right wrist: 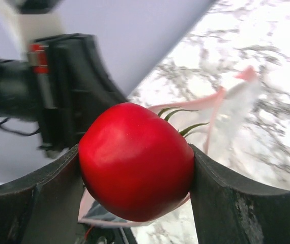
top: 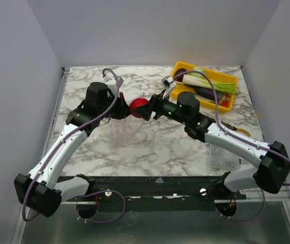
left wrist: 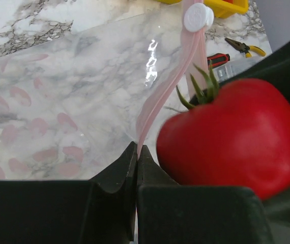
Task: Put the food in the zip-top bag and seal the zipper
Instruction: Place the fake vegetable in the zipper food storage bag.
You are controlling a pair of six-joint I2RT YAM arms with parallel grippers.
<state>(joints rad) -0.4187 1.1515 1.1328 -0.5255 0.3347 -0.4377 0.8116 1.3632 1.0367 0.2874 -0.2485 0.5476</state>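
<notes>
My left pincer [left wrist: 136, 158] is pinched tight on the zipper [left wrist: 168, 91]. The two fingertips meet with only the pink strip between them. From that grip the strip runs up and away to a white slider [left wrist: 198, 16] at its far end. The bag [left wrist: 68, 96] spreads out to the left of the strip. It is see-through and printed with pink petal shapes, and the marble worktop [left wrist: 28, 20] shows through it. From above, the bag shows only faintly, just below the left pincer near the middle of the worktop.

My right pincer [right wrist: 135, 165] holds the tomato [right wrist: 135, 152], one finger pressed to each side of it. The green stalk points away towards the bag. The tomato is up off the worktop, just beside the left pincer and close against the zipper. I cannot tell whether any of it is inside the mouth of the bag.

At the far right corner a yellow tray [top: 179, 67] holds the leek [top: 208, 84] and a dark purple aubergine [top: 205, 93]. Yellow-handled pliers [top: 236, 130] lie on the worktop nearer to me than the tray. A clear box [top: 222, 158] stands by the right arm.
</notes>
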